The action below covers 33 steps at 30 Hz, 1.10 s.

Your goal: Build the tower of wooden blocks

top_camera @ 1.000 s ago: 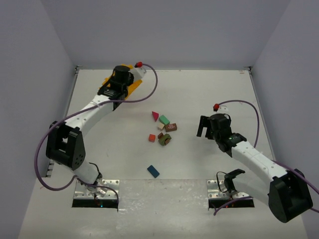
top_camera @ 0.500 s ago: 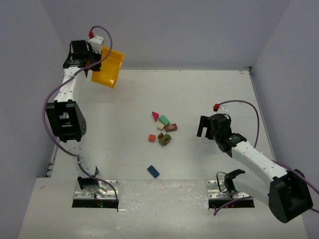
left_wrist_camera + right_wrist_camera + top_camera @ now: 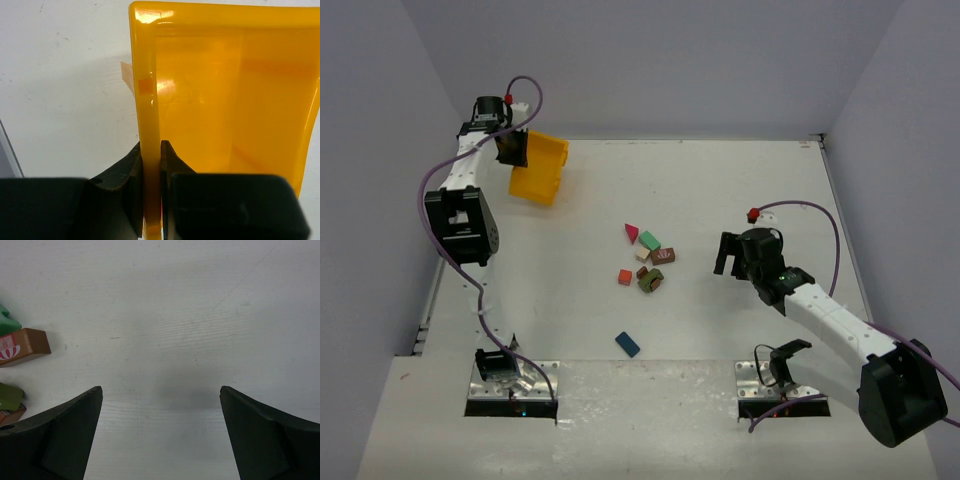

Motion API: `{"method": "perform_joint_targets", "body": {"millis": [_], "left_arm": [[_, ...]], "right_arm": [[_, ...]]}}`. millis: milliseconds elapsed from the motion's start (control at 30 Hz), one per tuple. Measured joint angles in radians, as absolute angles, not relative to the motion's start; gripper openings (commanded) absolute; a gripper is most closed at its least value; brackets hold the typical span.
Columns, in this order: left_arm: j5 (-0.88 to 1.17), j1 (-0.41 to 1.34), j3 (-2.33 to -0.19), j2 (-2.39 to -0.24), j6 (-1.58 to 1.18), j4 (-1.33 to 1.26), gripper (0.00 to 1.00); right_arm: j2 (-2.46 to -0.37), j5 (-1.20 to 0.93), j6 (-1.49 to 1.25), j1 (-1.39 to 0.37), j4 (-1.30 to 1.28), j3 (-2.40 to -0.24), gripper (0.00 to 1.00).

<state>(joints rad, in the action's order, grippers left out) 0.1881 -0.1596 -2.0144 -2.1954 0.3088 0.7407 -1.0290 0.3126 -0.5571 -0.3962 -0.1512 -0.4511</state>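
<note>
My left pincer pinching yellow bin wall, aloft: set it down well away from wood blocks. Right pincer spread; square up on brown block first.

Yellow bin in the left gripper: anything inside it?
Nothing shows inside the yellow bin: the left wrist view has only bare orange walls. The left gripper, shut on the bin's side wall, covers the nearest part of the interior, so that part cannot be checked.

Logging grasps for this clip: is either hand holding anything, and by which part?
The left hand pinches the yellow bin by one wall; the right hand is open, empty.
</note>
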Motion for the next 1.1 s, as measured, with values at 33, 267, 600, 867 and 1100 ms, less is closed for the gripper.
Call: {"method": "perform_joint_targets", "body": {"millis": [33, 267, 600, 867, 1100], "left_arm": [[0.183, -0.160, -2.014, -2.196, 0.309, 0.743, 0.00], [0.124, -0.160, -2.014, -2.262, 0.311, 0.753, 0.45], [0.092, -0.160, -2.008, -2.253, 0.316, 0.784, 1.00], [0.122, -0.141, -2.179, -2.091, 0.180, 0.820, 1.00], [0.017, 0.128, -1.793, -1.484, -0.058, 0.467, 1.00]], "right_arm": [[-1.029, 0.313, -0.557, -0.396, -0.151, -0.451, 0.99], [-1.026, 0.313, -0.557, -0.396, -0.152, -0.451, 0.99], [-1.020, 0.306, -0.554, -0.396, -0.151, -0.451, 0.99], [-0.989, 0.263, -0.543, -0.396, -0.122, -0.447, 0.99], [-0.962, 0.218, -0.542, -0.396, -0.093, -0.435, 0.99]]}}
